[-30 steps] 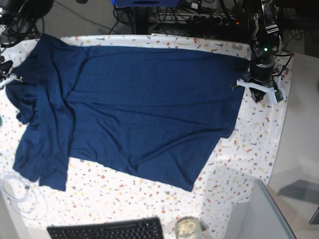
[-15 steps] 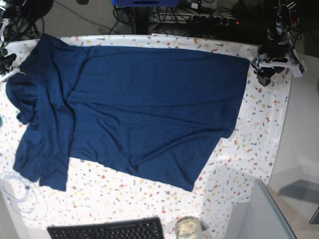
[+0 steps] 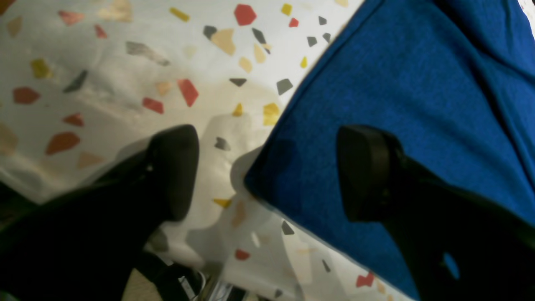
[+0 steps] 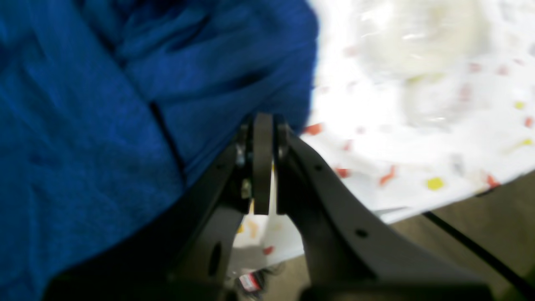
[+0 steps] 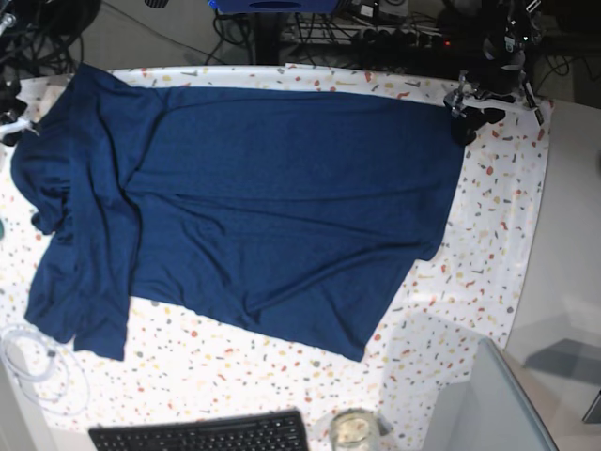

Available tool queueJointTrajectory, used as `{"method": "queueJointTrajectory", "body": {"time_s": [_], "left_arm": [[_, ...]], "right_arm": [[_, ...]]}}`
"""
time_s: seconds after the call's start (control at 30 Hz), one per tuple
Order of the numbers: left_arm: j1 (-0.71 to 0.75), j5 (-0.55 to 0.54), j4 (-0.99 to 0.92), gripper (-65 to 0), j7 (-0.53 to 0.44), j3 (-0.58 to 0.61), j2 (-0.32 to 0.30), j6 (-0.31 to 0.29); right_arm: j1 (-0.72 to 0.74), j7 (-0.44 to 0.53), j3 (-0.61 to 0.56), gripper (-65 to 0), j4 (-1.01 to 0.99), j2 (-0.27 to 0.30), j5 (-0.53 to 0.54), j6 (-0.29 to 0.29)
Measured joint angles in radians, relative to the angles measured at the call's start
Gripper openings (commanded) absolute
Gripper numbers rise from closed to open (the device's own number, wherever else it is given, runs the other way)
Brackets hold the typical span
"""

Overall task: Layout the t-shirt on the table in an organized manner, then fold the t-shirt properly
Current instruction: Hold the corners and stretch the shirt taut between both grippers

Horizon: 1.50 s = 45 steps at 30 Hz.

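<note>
The shirt [image 5: 254, 207] lies spread across the table [image 5: 488, 244], mostly flat through the body, with its far-left part bunched and folded over itself near the table's left edge. A long crease runs across the middle, and the lower hem slants down toward the front.

At the far right corner of the shirt, the left gripper [image 3: 267, 171] hangs over the table with its fingers [image 3: 175, 167] spread wide. One finger sits above the bare speckled top, the other above the blue cloth, and the shirt's corner lies between them, pinched by neither.

On the other side, the right gripper [image 4: 262, 163] is at the bunched cloth by the left edge, its fingers pressed together. Blue fabric lies just beside and behind the tips; I cannot tell whether any is caught between them.

A keyboard [image 5: 202, 434], a glass [image 5: 354, 430] and a coiled white cable [image 5: 38, 366] sit along the front edge.
</note>
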Motion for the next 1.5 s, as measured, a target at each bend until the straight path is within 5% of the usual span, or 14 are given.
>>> {"method": "queueJointTrajectory", "body": {"time_s": [0.13,0.3,0.4,0.5,0.6,0.8,1.2,1.5], "left_arm": [[-0.002,-0.008,-0.036,-17.1,-0.055,0.041,-0.011,-0.011],[-0.010,-0.008,-0.040,-18.4,-0.084,0.122,-0.020,0.002],[-0.010,-0.012,-0.040,-30.9,-0.076,0.131,-0.019,-0.002],[-0.008,-0.011,-0.039,-49.0,-0.048,0.132,-0.018,-0.003],[-0.011,-0.011,-0.042,-65.0,-0.031,0.133,-0.010,-0.004],[-0.013,-0.012,-0.040,-65.0,-0.023,0.135,-0.010,-0.004],[0.027,-0.015,-0.033,-65.0,-0.032,0.134,-0.011,-0.014],[0.095,-0.006,0.027,-65.0,0.000,0.071,0.000,-0.011]], "right_arm": [[0.006,-0.077,0.074,-59.4,0.000,0.003,0.026,0.066],[0.022,-0.080,0.100,-35.0,0.000,-0.002,0.035,0.140],[0.017,-0.080,0.101,-22.5,-0.014,-0.002,0.034,0.208],[0.036,-0.085,0.101,-16.7,-0.093,0.002,0.033,0.210],[0.063,-0.078,0.102,-17.1,-0.177,0.008,0.031,0.209],[0.090,-0.072,0.102,-23.1,-0.278,0.045,0.029,0.208],[0.103,-0.076,0.097,-60.9,-0.298,0.061,0.026,0.208],[0.103,-0.077,0.097,-64.8,-0.343,0.106,0.024,0.209]]}}
